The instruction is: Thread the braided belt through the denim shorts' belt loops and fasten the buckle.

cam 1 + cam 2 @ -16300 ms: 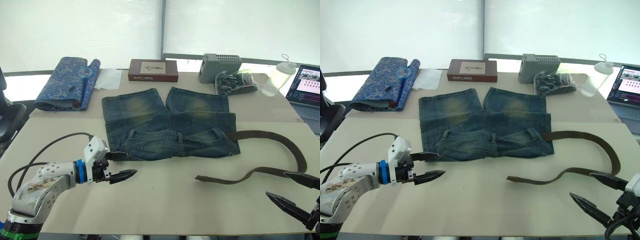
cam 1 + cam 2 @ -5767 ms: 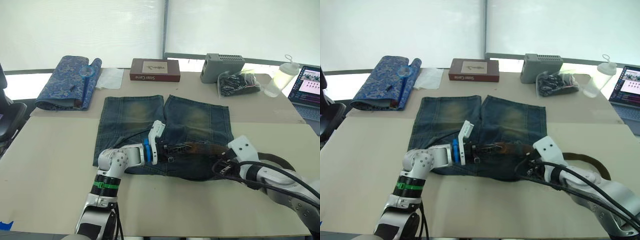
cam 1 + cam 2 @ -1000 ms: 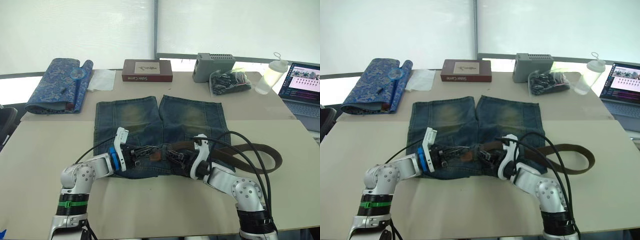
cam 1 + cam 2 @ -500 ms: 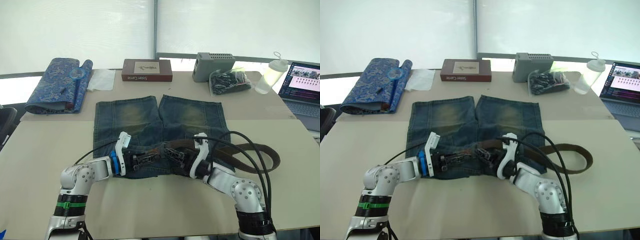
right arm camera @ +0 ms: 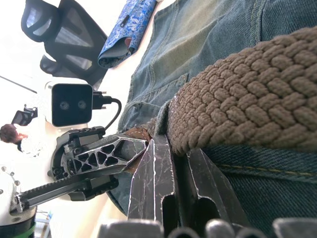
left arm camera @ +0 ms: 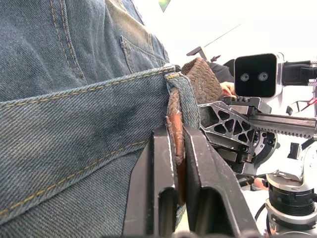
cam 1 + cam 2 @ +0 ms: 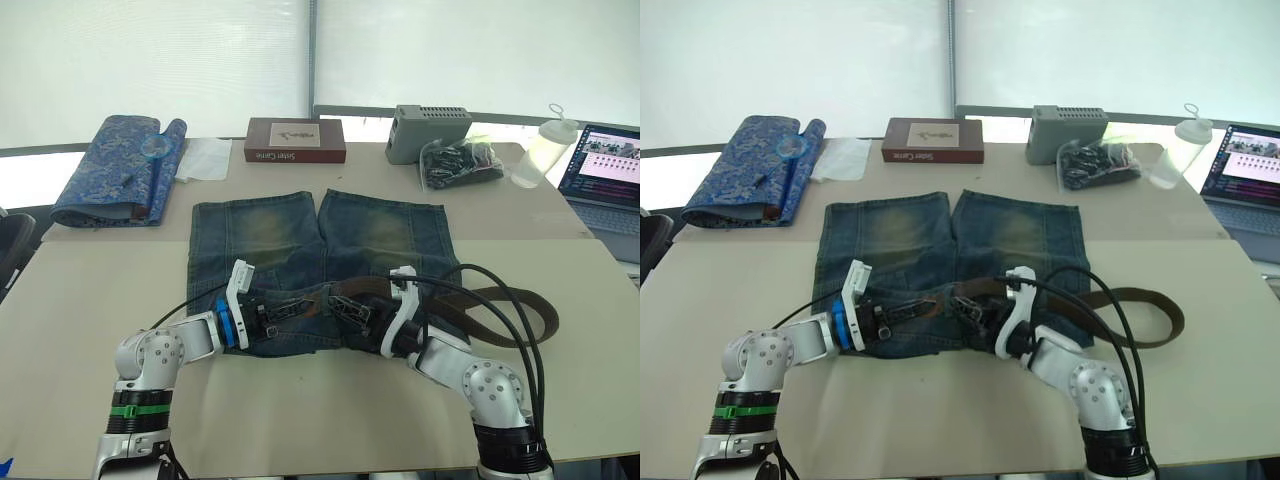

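My left gripper (image 6: 174,163) pinched the braided belt (image 6: 200,79) tip at the denim shorts (image 7: 300,235) waistband; my right gripper (image 5: 174,163) jaws clamped the belt too.

**Both grippers met at the waistband of the denim shorts**

The denim shorts (image 7: 318,262) are laid flat at the middle of the desk (image 7: 80,300), legs pointed away from the robot. At their near edge, the left gripper (image 7: 290,308) and the right gripper (image 7: 350,310) are seen facing each other over the waistband, close together. The braided belt (image 7: 500,300) is seen along that waistband and is looped out on the desk to the right of the shorts. Beyond the shorts, a brown box (image 7: 296,140) and a grey box (image 7: 431,120) are placed; a blue patterned fabric roll (image 7: 115,170) lies to their far left, a laptop (image 7: 605,175) to their far right.
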